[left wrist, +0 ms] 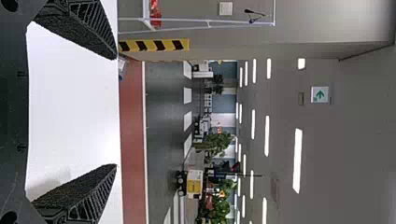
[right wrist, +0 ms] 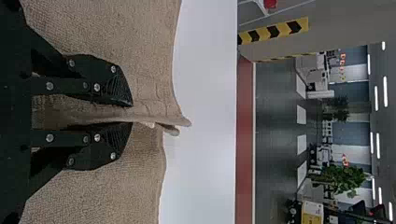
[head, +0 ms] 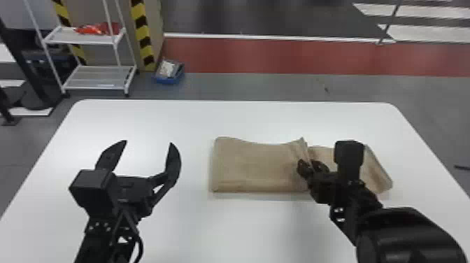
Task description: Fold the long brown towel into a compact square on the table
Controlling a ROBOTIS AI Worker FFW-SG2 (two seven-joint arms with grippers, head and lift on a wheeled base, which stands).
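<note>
From where I'm standing, the job looks partway along. The brown towel (head: 255, 168) lies right of centre on the white surface (head: 140, 112), and it is no compact square: a broad, fairly flat panel on the left, then a shorter, rumpled stretch running off to the right under the arm. That left part looks doubled, to judge by the rounded edge nearest the robot, so I'd guess some folding is done. What's left, I'd say, is to bring one end over the other and press the whole lot down neatly.

The right tool (head: 310, 166) is closing on the towel between its two fingers, close to where the two parts meet; in the right wrist view a ridge of cloth stands up between them, with layers poking out past the tips. (It'll be a modest pinch for so much cloth, and I'd worry about one layer slipping free.) The left tool (head: 148, 142) is spread wide with nothing in it, above the surface and well apart from the towel. I'd expect it to be wanted for holding or smoothing.

Past the far edge, the grey floor gives way to a red strip (head: 265, 56). Over to the left there's a white rack (head: 98, 77) with something red on its upper shelf, a post with yellow and black stripes (head: 142, 29), and a blue bin (head: 169, 80) on the floor.
</note>
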